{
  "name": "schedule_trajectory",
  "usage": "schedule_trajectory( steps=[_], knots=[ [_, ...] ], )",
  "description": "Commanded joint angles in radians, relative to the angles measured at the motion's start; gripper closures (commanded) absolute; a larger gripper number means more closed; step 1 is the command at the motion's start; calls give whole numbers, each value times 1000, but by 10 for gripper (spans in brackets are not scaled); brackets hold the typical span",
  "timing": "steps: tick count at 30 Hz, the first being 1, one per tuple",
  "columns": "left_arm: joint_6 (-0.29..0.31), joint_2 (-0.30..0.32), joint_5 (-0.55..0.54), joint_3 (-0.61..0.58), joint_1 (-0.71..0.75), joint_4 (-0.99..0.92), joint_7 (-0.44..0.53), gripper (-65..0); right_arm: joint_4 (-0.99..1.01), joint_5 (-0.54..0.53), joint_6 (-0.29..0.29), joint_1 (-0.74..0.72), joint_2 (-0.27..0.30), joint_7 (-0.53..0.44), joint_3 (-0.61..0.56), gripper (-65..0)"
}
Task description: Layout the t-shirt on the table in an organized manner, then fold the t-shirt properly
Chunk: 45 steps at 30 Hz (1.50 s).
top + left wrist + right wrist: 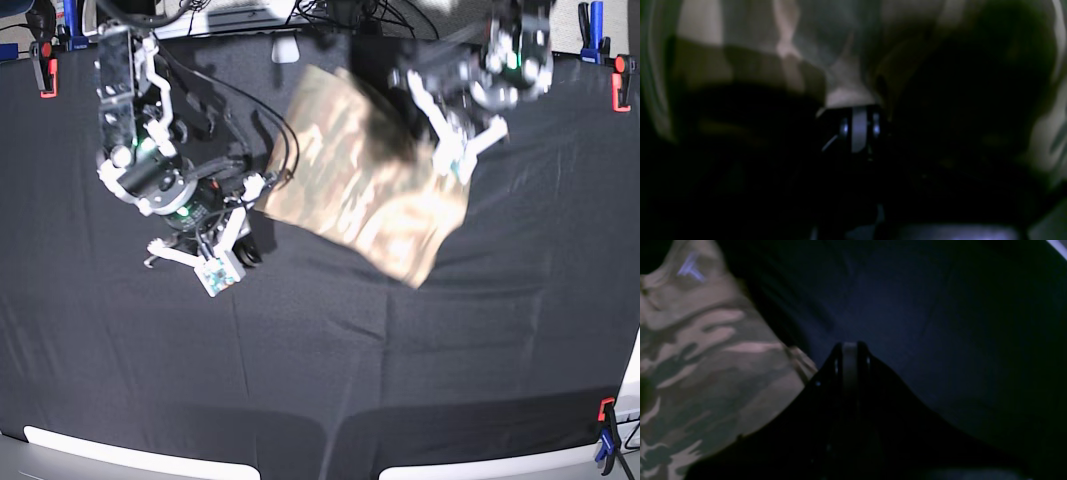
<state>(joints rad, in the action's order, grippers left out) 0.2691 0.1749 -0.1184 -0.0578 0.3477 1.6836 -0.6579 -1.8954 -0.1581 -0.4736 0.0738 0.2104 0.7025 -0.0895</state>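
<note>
Your left claw (858, 110) is closed, and cloth of the t-shirt (365, 170) bunches right at its tips; the left wrist view is dark and blurred, so it looks pinched there rather than plainly so. From above, that arm reaches in from the far edge of the bench (320, 360) to the shirt's far side, wrist angled down over the cloth.

Your right claw (850, 346) is also closed and holds nothing. Its tips sit just beside the shirt's near edge, over bare black bench. That arm is bent at the shirt's other side, its wrist pointing toward the fabric.

The camouflage shirt is a rumpled, roughly rectangular shape between your two arms, toward the back middle of the bench.
</note>
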Motion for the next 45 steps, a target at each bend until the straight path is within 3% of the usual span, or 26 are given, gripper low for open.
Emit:
schedule_trajectory(
  steps=[1,7,10,14,22,27,31,33,40,43,45],
  knots=[
    [-61,11,96,11,-15,-37,-74,0,14,-9,0,-25,1,-22,4,0],
    [-61,11,95,11,-120,-129,11,0,190,-53,-10,-59,-3,50,-29,0],
    [-61,11,92,11,-159,-150,55,0,207,-70,-51,-47,-3,112,-63,0],
    [-61,6,84,10,-208,-151,61,0,206,-113,-55,-12,-3,161,-99,0],
    [-61,5,-15,10,-273,-151,88,0,133,-115,-58,154,-3,100,-111,0],
    [-61,5,-22,10,-287,-150,99,0,70,-116,-58,224,-3,88,-111,0],
    [-142,7,-21,11,-278,-129,90,0,24,-133,-57,253,-3,90,-101,0],
    [-173,14,-21,11,-262,-92,68,0,-5,-133,-48,273,-3,90,-70,0],
    [-173,103,-76,11,-72,188,53,0,-157,-137,-42,378,-3,101,172,0],
    [-172,158,-124,11,59,306,45,0,-229,-182,-44,446,-2,172,278,0],
    [-169,188,-117,11,154,372,45,0,-274,-206,-76,495,-2,232,344,0]
  ],
)
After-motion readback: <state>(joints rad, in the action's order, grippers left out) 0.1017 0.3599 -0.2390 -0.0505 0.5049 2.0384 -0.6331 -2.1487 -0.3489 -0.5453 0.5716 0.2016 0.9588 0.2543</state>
